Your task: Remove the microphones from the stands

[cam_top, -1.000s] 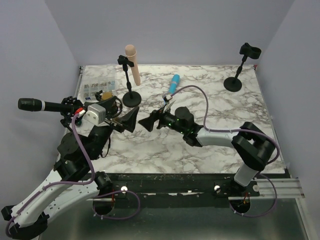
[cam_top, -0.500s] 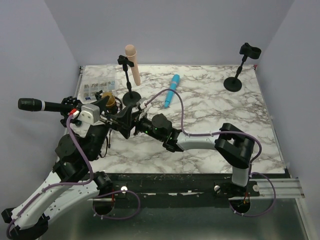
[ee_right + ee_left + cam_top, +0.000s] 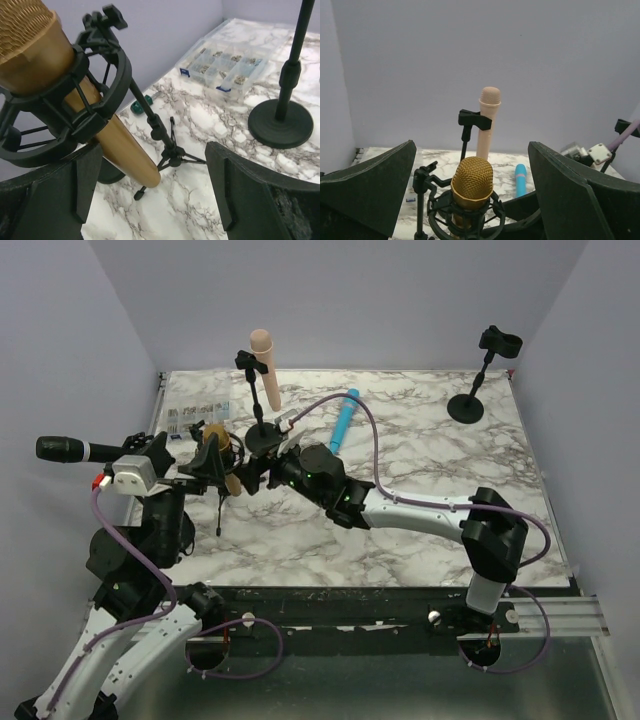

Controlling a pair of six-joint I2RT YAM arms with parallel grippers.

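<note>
Microphone (image 3: 471, 182) aslant, gold head up

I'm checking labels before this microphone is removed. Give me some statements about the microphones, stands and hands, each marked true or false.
1. The gold microphone sits in its shock mount. True.
2. The blue microphone is clipped upright in a stand. False: it lies flat on the table.
3. Both the left hand and the right hand are open. True.
4. The far right stand holds a microphone. False: its clip is empty.
</note>
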